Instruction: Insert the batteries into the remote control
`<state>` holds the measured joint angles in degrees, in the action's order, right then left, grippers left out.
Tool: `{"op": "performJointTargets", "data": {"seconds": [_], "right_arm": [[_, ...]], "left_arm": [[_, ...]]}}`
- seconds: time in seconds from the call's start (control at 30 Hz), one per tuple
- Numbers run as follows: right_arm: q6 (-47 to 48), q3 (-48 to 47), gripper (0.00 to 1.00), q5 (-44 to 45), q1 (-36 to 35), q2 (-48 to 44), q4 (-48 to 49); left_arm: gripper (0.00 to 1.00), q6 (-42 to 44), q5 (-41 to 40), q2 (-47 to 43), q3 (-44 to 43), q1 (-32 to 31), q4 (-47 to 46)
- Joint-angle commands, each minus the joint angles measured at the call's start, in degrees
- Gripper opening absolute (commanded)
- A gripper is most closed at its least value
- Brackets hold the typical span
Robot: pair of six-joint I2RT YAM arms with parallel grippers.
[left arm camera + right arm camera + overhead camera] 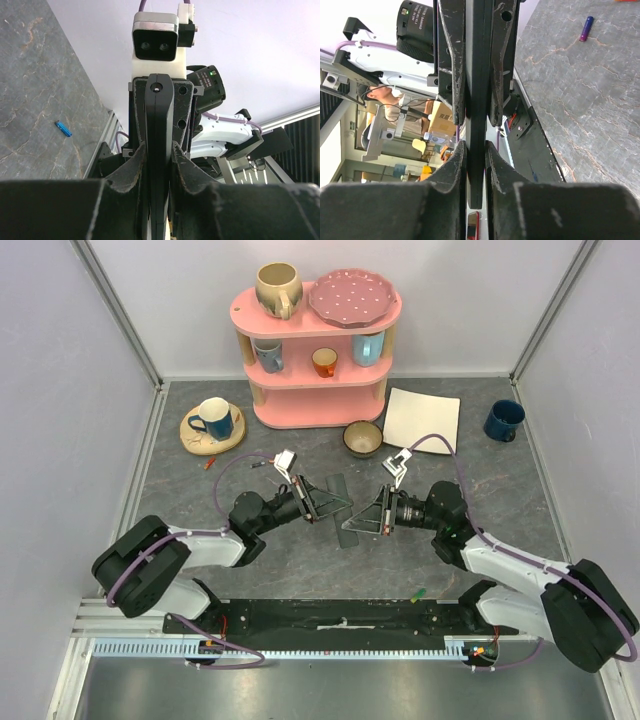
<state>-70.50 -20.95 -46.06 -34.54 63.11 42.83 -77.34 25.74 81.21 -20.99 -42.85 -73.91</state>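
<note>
My left pincer [159, 150] pinches one end of the remote control [159, 107] tight. My right pincer [475, 150] has a finger on each side of the other end; I cannot tell if it squeezes yet. I should hold steady and not twist. A blue battery [63, 128] lies on the table [30, 75], well off to my left pincer's side.

Pink shelf [318, 375] standing at back of grey table [300, 550]; beige mug [277, 288] & dotted plate [350, 297] sitting on top tier; grey-blue cup [268, 354], orange cup [324, 362] & lt-blue cup [367, 347] sitting on mid tier; blue mug [213, 418] resting on tan plate [196, 438] at left; dark bowl [363, 438] sitting just in front of shelf; white square [422, 419] lying to its right; navy cup [503, 420] standing far right.
</note>
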Motion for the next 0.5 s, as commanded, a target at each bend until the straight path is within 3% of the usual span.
{"op": "performJointTargets", "data": {"seconds": [0.0,0.07,0.13,0.2,0.43,0.47], "right_arm": [[-0.43,0.47,0.13,-0.25,-0.26,0.44,4.46],[0.97,0.03,0.05,-0.60,-0.17,-0.27,2.10],[2.90,-0.93,0.00,-0.43,-0.26,-2.11,-1.41],[5.54,-1.63,0.00,-0.34,-0.26,-4.12,-6.51],[9.41,-4.09,0.00,0.01,-0.17,-8.18,-14.96],[10.02,-4.62,0.00,0.01,-0.17,-8.62,-17.32]], "left_arm": [[0.04,-0.62,0.54,0.79,-2.56,-0.04,-8.27],[0.11,-0.79,0.98,0.88,-2.74,0.48,-7.66],[0.24,-0.97,1.86,0.88,-2.91,1.36,-6.43],[0.33,-1.06,2.47,0.62,-2.91,2.15,-5.99],[0.51,-0.27,3.71,-1.05,-2.12,5.05,-4.84],[0.69,-0.18,3.88,-1.58,-1.95,5.41,-4.41]]}}
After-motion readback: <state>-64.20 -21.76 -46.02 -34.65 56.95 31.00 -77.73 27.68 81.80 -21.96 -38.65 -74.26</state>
